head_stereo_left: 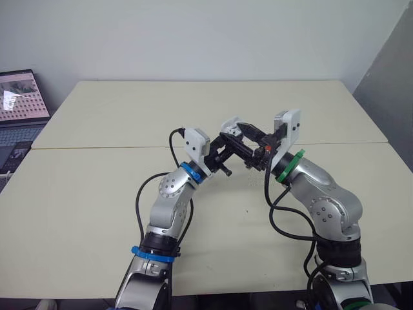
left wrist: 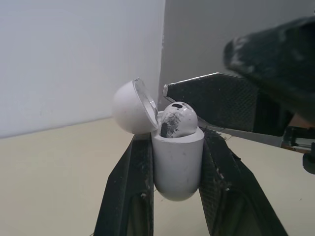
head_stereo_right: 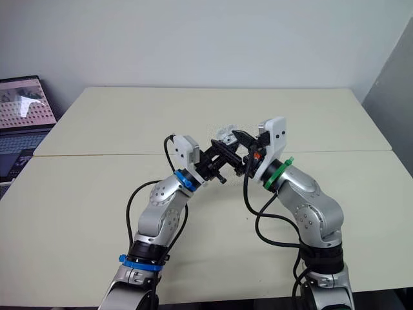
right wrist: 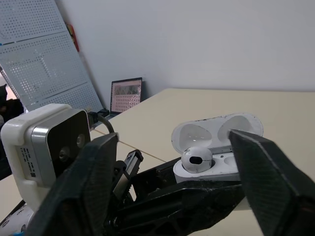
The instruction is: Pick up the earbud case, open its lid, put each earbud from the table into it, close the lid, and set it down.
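The earbud case [left wrist: 177,164] is up off the table [head_stereo_left: 116,116], pinched upright between the two fingers of the left gripper [left wrist: 176,141], which is clamped snugly on its body. Its lid [left wrist: 129,107] is flipped open and one earbud [left wrist: 178,119] sits in a slot, head poking out. The right gripper [right wrist: 172,140] faces it with fingers [right wrist: 268,172] spread wide either side of the case, gripping nothing, one tip just beside the earbud
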Available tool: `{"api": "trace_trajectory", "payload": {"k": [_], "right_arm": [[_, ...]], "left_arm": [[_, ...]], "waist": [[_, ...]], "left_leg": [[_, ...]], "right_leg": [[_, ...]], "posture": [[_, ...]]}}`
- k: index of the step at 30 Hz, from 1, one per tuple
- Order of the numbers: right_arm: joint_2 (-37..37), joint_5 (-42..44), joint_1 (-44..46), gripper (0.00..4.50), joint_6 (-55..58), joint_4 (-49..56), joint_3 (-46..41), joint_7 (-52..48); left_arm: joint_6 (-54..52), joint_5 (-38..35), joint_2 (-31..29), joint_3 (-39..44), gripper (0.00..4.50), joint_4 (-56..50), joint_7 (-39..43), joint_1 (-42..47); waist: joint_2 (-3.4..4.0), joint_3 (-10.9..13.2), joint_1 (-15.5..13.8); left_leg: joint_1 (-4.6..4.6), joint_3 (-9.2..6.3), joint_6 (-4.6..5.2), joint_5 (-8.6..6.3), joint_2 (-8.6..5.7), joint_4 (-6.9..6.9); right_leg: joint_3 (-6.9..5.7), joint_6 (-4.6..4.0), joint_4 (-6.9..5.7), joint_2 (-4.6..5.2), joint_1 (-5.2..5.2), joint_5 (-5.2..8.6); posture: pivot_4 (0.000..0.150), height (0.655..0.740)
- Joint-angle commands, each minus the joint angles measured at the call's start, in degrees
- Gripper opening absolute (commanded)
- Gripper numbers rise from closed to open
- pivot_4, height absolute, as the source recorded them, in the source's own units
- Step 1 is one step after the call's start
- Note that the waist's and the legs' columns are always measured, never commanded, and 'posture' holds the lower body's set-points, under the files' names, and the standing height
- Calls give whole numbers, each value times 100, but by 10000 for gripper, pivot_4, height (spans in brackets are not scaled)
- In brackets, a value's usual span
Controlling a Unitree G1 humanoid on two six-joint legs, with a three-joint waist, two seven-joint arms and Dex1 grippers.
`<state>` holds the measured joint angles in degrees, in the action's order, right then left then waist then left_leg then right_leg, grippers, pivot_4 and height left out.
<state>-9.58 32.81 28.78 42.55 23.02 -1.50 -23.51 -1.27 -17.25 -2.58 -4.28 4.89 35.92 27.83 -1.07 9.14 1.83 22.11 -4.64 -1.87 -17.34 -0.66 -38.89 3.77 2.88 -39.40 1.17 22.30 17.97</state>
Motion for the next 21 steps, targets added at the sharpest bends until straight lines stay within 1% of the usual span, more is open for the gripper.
{"api": "trace_trajectory", "payload": {"k": [1,4,7,10,12,16,21], "right_arm": [[-255,160,76,42479,-121,49,-331,-102],[-651,251,103,42479,-174,-71,-565,-383],[-1449,141,11,42479,-175,-440,-713,-917],[-2236,-196,-231,42479,-510,-1085,-627,-1518],[-2547,-450,-382,42479,-880,-1507,-519,-1848],[-2800,-926,-594,42479,-1654,-2503,-335,-2367],[-2760,-1321,-600,42479,-2383,-3506,-179,-2702]], "left_arm": [[104,-144,-25,12,8010,-330,96,99],[44,-177,-196,96,8010,-329,165,50],[-196,-391,-442,279,8010,-385,244,-61],[-533,-619,-781,323,8010,-579,506,-282],[-760,-769,-969,337,8010,-735,643,-430],[-1257,-1092,-1322,407,8010,-1055,887,-685],[-1524,-1188,-1541,402,8010,-1326,937,-857]], "waist": [[0,0,-1],[0,0,-1],[0,0,-3],[0,0,-1],[0,1,-4],[0,1,4],[1,2,-4]], "left_leg": [[0,0,0,0,0,0],[0,1,1,-1,-1,0],[0,1,2,-1,-1,1],[-1,2,4,-2,0,2],[-1,1,4,-2,1,5],[-2,6,4,-2,2,4],[-3,7,4,-2,2,4]], "right_leg": [[0,0,1,0,-1,0],[1,0,3,0,-1,0],[-1,0,3,-1,-2,0],[-1,0,8,-1,-4,0],[-2,0,12,-2,-6,0],[4,0,11,-2,-6,0],[4,0,12,-2,-8,0]], "posture": [[1500,7400],[1500,7400],[1500,7400],[1500,7400],[1500,7400],[1500,7400],[1500,7400]]}}
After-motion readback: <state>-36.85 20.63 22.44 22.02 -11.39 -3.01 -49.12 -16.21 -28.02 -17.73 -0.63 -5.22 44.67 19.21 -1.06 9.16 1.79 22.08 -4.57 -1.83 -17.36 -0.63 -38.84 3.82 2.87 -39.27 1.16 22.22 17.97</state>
